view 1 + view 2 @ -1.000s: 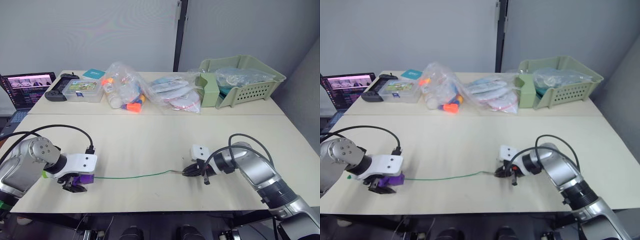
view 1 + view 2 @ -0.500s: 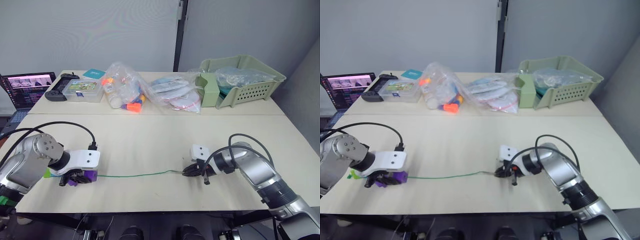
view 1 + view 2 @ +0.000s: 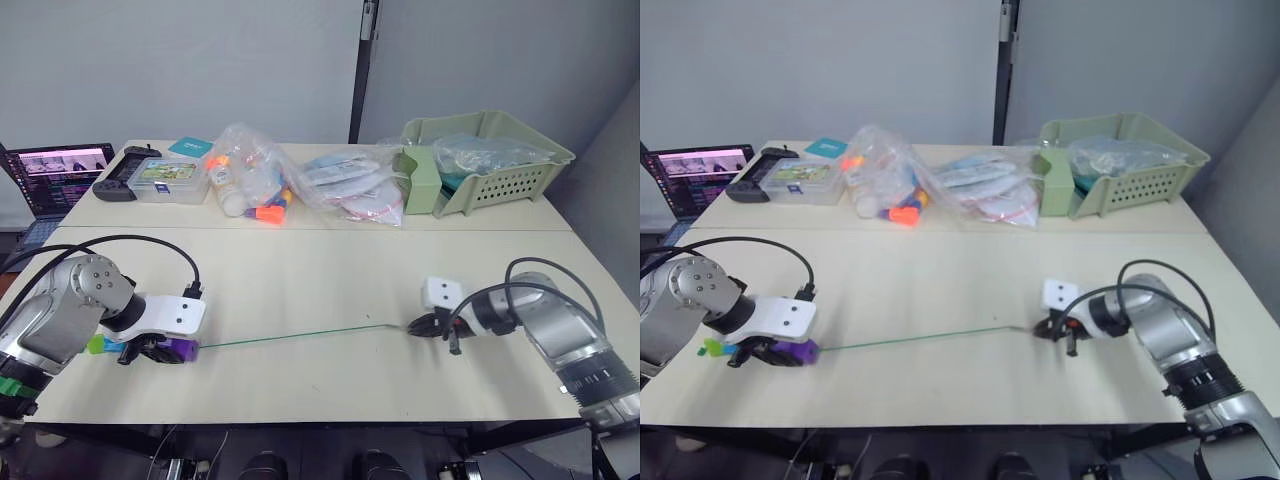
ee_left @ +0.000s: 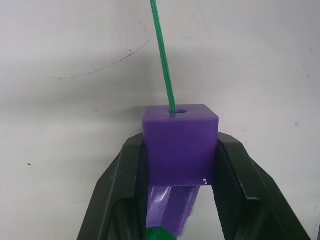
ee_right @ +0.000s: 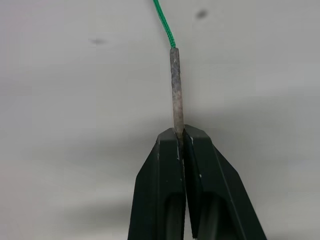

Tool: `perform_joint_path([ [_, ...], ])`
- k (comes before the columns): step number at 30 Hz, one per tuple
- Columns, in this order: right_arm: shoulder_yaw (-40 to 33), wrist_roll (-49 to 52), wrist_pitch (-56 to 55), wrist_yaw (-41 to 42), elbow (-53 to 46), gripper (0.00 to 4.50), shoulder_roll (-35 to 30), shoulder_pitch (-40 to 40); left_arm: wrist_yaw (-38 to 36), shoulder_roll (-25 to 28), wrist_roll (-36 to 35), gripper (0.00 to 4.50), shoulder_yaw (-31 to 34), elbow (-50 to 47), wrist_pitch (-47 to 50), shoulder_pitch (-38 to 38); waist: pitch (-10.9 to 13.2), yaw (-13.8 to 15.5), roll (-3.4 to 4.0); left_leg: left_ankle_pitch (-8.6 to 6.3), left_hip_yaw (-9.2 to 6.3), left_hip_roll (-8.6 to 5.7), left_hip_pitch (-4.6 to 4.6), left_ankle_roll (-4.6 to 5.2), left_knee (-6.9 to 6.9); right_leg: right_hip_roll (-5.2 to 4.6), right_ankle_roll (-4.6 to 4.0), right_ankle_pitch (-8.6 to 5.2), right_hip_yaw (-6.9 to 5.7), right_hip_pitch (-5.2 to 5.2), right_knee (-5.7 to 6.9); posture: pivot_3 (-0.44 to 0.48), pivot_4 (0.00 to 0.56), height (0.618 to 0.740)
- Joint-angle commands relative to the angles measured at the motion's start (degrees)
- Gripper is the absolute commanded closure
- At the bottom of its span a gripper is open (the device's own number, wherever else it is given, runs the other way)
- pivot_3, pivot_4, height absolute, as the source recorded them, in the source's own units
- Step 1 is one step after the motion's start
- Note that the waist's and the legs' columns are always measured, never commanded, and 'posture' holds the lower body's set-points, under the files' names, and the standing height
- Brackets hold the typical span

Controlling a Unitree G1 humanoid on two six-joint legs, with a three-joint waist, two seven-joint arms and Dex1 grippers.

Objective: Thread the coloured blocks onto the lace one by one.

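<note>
My left gripper (image 4: 180, 150) is shut on a purple block (image 4: 180, 142) at the table's front left, with the green lace (image 3: 290, 336) passing through the block's hole. A second purple block (image 4: 172, 202) sits behind it on the lace, and green and blue blocks (image 3: 103, 345) trail further left. The lace runs taut across the table to my right gripper (image 5: 178, 136), which is shut on the lace's grey stiff tip (image 5: 175, 85) at the front right.
At the back of the table (image 3: 300, 275) stand a laptop (image 3: 55, 175), a clear box (image 3: 165, 180), plastic bags with orange toy pieces (image 3: 265, 190) and a green basket (image 3: 490, 160). A black cable (image 3: 120, 245) loops over my left arm.
My right gripper has pulled the lace's tip to the right, drawing the lace taut. The left gripper with the purple block has shifted slightly right and risen a little.
</note>
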Motion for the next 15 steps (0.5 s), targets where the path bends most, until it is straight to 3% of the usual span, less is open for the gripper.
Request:
perform_joint_path([
  [1,-1.5,-1.4,-2.9,-0.3,3.6,4.50,-0.9,-0.7,-0.9,1.8,1.2,3.31,0.2,0.2,-0.5,-0.5,0.0,-0.1,0.00,0.00,0.00,0.01,0.00,0.00,0.00,0.01,0.00,0.00,0.00,0.00,0.00,0.000,0.150,0.740],
  [15,-1.0,-4.0,-6.7,-1.1,9.6,4.50,-1.7,0.0,-3.0,4.8,3.7,3.31,0.3,-0.3,-0.5,-2.6,0.0,0.1,-0.02,0.00,-0.01,0.01,0.03,0.00,0.03,0.00,0.00,0.00,0.00,0.07,0.00,0.000,0.150,0.740],
])
